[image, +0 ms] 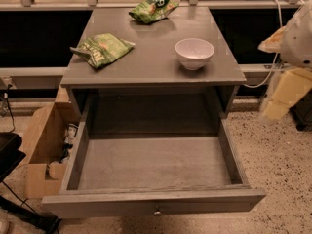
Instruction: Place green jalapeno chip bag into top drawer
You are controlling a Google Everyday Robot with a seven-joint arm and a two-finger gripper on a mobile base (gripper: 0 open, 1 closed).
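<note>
The green jalapeno chip bag (101, 48), dull olive with pale lettering, lies on the left of the grey cabinet top (146, 67). The top drawer (153, 201) is pulled fully open toward me, with nothing inside and a small metal knob on its front panel. My gripper (285, 94) shows as a blurred pale shape at the right edge, beside the cabinet well above cabinet-top height. It is well right of the bag and holds nothing that I can see.
A brighter green bag (152, 9) lies at the back of the cabinet top. A white bowl (194, 52) stands on the right side. An open cardboard box (46, 152) with small items sits on the floor left of the drawer. A railing runs behind.
</note>
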